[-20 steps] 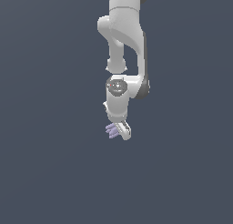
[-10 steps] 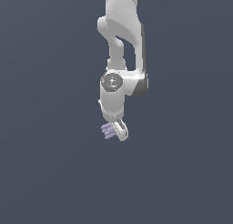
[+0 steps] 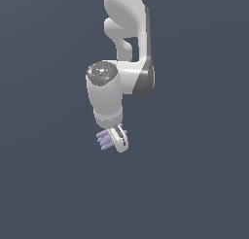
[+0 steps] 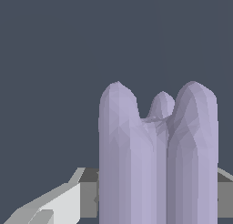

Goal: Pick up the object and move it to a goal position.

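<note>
Exterior view: white Panda gripper (image 3: 116,139) clamped on small pale lavender ridged-rod object (image 3: 104,138), at centre of scene, rods jutting toward exterior view's left; looks light, rigid, smooth, maybe slippery; best hold across ridge flanks mid-body

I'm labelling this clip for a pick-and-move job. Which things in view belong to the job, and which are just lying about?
Belongs to the job:
- lavender ridged object, held between the fingers
- gripper, closed on it

Lying about:
- nothing else shows in either view; no goal marker is visible
</note>
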